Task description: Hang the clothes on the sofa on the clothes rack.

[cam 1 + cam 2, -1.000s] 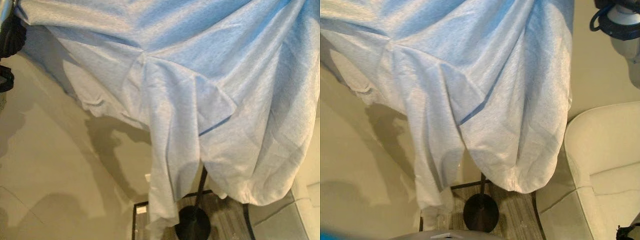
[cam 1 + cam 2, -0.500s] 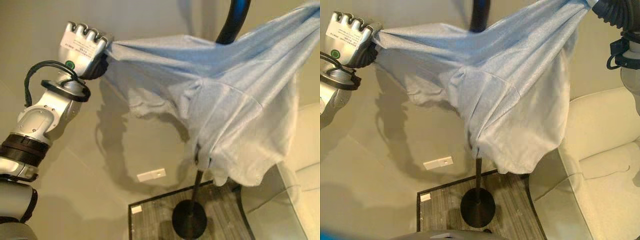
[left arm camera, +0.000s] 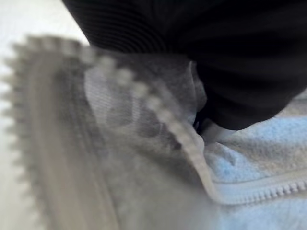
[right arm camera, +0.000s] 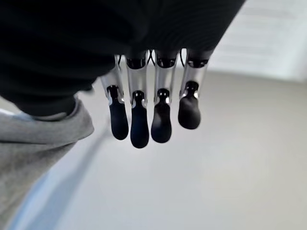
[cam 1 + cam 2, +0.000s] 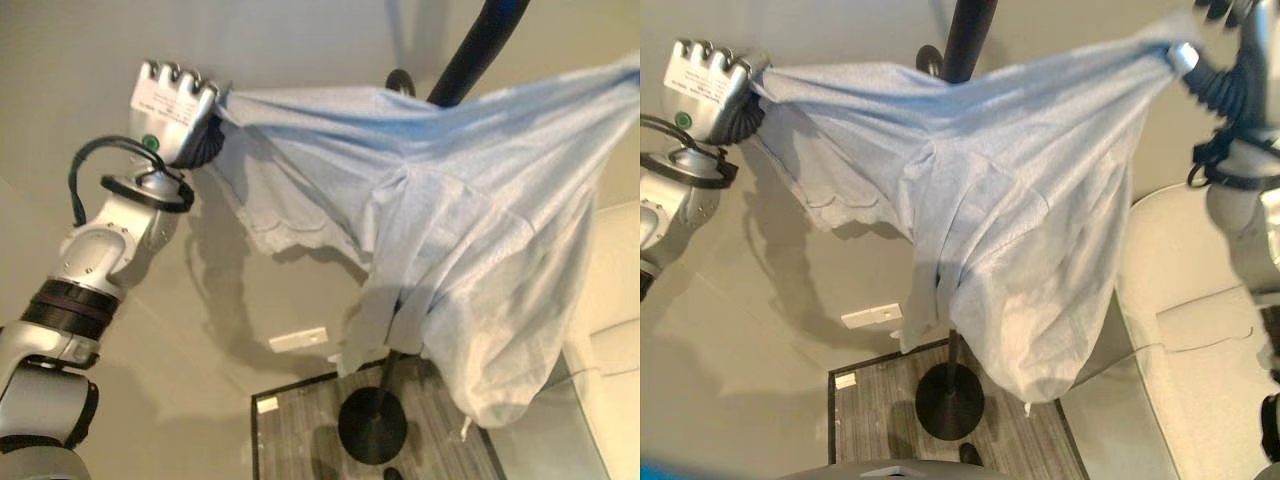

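Garment (image 5: pixel 470 250) spread across rack pole (image 5: pixel 965 40), held up at both ends
Eye views: left hand (image 5: pixel 175 105) clenched on one edge, cloth draped down to rack base (image 5: pixel 950 405); sofa (image 5: pixel 1200 330) alongside. Left wrist view: zipper hem (image 3: pixel 249 191) pinched. Right wrist view: right hand (image 4: pixel 148 110), fingers straight, cloth by thumb

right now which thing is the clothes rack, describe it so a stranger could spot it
Start at the pale blue-grey garment stretched between the left hand and the right hand. The clothes rack is the black pole rising behind it from a round black base, the only dark upright thing beside the cream sofa.
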